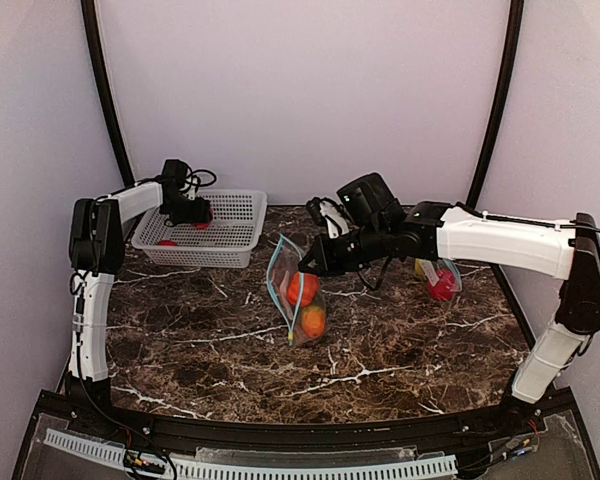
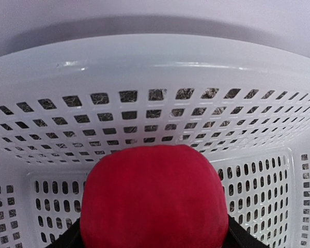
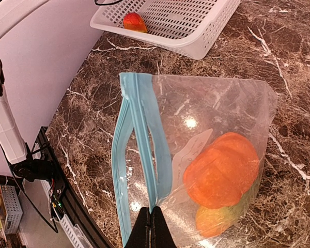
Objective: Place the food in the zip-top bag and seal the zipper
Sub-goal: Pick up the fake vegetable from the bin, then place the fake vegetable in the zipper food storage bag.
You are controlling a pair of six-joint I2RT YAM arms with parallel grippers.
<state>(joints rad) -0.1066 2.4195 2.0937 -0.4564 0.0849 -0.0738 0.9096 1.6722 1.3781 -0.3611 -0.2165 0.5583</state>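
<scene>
Red fruit (image 2: 152, 199) in left gripper (image 1: 198, 218), bag (image 3: 212, 103) pinched

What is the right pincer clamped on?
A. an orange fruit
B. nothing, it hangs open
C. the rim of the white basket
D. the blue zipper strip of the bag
D: the right wrist view shows the right pincer shut on the blue zipper strip of the zip-top bag, with the orange fruit lying loose inside the bag.
</scene>
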